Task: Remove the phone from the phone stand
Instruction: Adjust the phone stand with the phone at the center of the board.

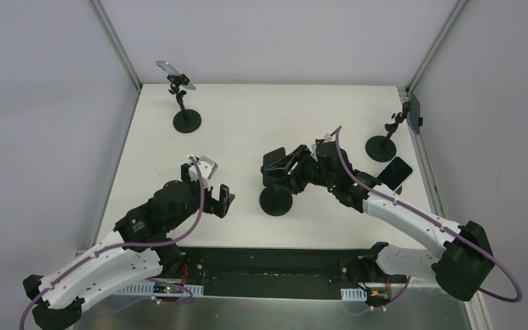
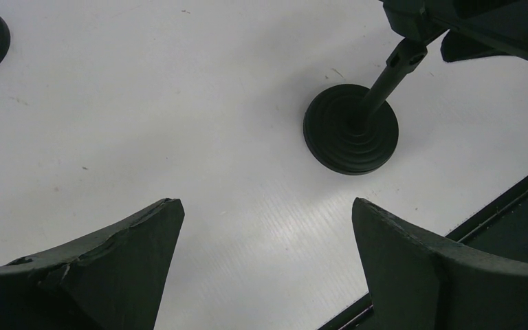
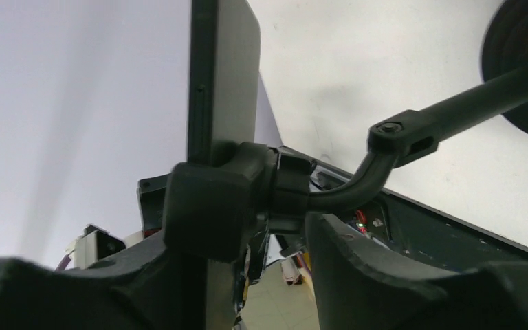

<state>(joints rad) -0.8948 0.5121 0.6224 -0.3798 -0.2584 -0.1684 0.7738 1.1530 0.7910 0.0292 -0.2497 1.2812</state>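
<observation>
A dark phone (image 1: 276, 163) sits in the clamp of the middle phone stand (image 1: 276, 201). My right gripper (image 1: 292, 168) is half open around the phone and the clamp. In the right wrist view the phone (image 3: 223, 82) stands edge-on in the clamp (image 3: 210, 206). One finger lies against its face and the other finger (image 3: 385, 275) sits by the clamp's neck. The stand's rod (image 3: 454, 110) runs up to its base (image 3: 522, 69). My left gripper (image 1: 216, 185) hangs open and empty just left of that stand, whose base (image 2: 350, 130) shows beyond its fingers (image 2: 268, 206).
A second stand (image 1: 186, 122) with a phone (image 1: 175, 75) stands at the back left. A third stand (image 1: 381, 148) with a phone (image 1: 413, 113) is at the right edge. A loose phone (image 1: 394, 172) lies flat beside the right arm. Walls enclose the table.
</observation>
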